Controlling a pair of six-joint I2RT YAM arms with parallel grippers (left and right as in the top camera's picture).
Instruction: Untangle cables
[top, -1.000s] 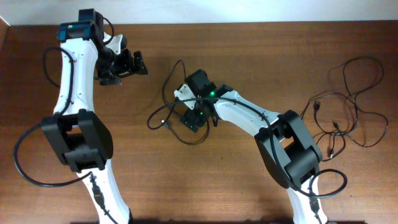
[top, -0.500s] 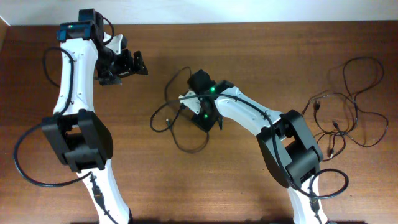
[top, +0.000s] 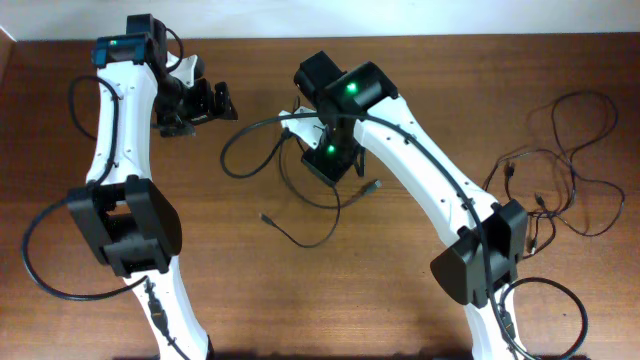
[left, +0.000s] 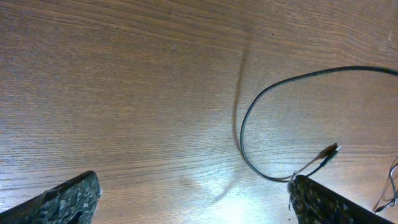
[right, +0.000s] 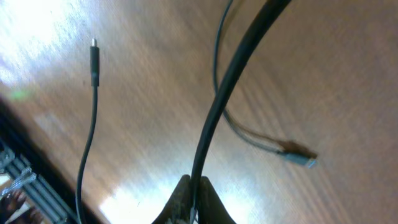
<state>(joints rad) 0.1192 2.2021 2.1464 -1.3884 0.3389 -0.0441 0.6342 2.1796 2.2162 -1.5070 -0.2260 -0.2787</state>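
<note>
A thin black cable (top: 250, 130) hangs in a loop at the table's middle, pinched in my shut right gripper (top: 329, 163). In the right wrist view the jaws (right: 194, 186) are pressed together on this cable (right: 217, 106), which rises away from them. Its loose ends trail on the wood, one plug (top: 266, 217) toward the front and another plug (top: 375, 186) to the right. A bunch of other cables (top: 560, 170) lies tangled at the far right. My left gripper (top: 207, 104) hovers open at the upper left, with nothing between its fingers (left: 68, 199); a cable loop (left: 249, 124) lies beyond them.
The wooden table's (top: 120, 290) back edge meets a pale wall at the top. The right arm's long white link (top: 420, 170) spans diagonally over the table's middle. A thick black robot cable (top: 45, 270) loops near the left arm's base.
The right gripper went from open to shut on the cable and rose toward the back, lifting a loop off the table. The cable's ends dragged along. The left arm stayed still.
</note>
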